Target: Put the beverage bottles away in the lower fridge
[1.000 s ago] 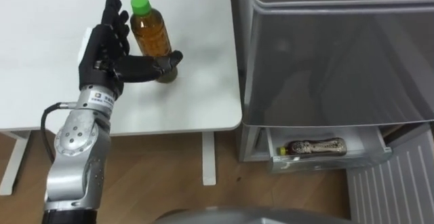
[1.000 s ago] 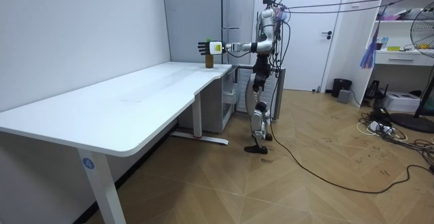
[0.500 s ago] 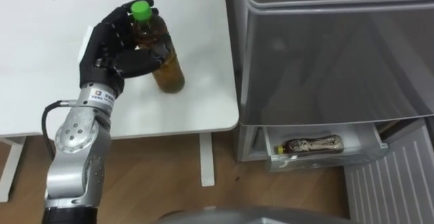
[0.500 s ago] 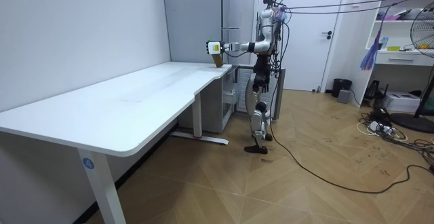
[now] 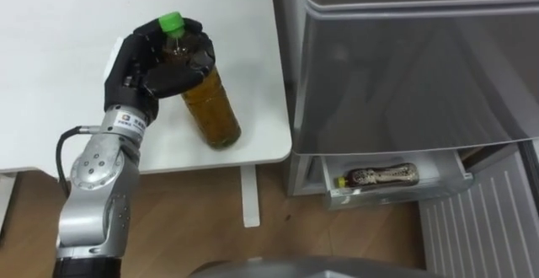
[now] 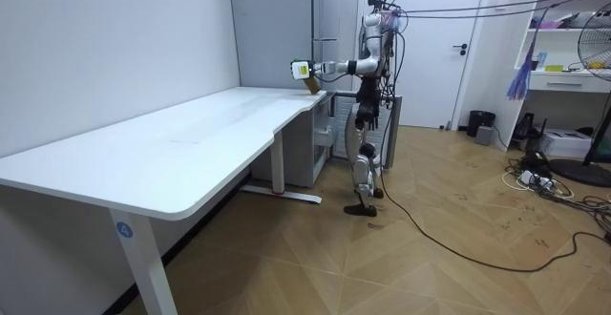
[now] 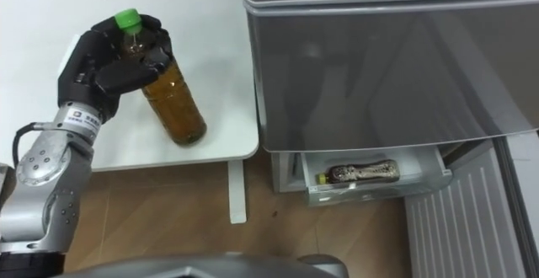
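The black left hand (image 5: 147,63) is curled round the neck and shoulder of the amber plastic tea bottle with a green cap (image 5: 215,109). The bottle hangs tilted, its base low over the corner of the white table (image 5: 50,76) (whether it clears the top I cannot tell). Gripped so high, the heavy body could swing or slip free on the way down. Past the table edge, the grey fridge's open lower drawer (image 5: 396,196) already holds a dark bottle lying lengthwise (image 5: 383,176), leaving little room. The table corner and the grey upper door (image 5: 404,67) crowd the path.

Glossy plastic bottle (image 5: 209,101), matt white table (image 5: 50,76)
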